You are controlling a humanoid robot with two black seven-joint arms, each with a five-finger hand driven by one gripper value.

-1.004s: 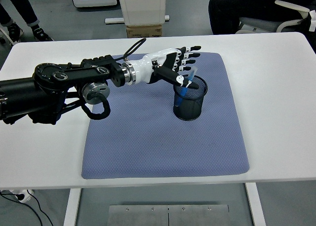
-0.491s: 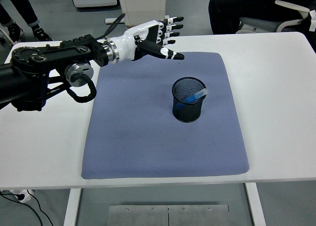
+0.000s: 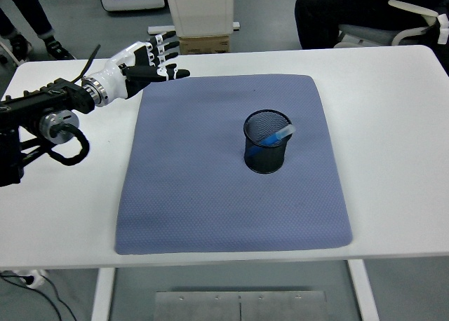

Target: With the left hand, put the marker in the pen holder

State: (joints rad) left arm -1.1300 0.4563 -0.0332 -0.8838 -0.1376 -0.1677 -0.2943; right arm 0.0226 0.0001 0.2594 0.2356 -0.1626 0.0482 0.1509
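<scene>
near the middle of the blue mat (image 3: pixel 210 195), on the white counter (image 3: pixel 393 125): one black mesh pen holder (image 3: pixel 267 141), upright. inside it, one blue marker (image 3: pixel 274 134), leaning, its pale cap end resting against the rim on the holder's right side, its lower end down toward the left of the cup. long axis tilted, running from lower left to upper right.

at the far left corner of the mat: left hand (image 3: pixel 144 60), white and black, fingers (image 3: pixel 168 49) stretched out and apart, gripping nothing, pointing right. the marker lies well apart from it, to its right and nearer the front edge of the counter. no contact between hand and holder.

right hand: not seen.

judgement: marker sits in the holder, so the placing looks done; nothing left for the left hand but to clear off.
</scene>
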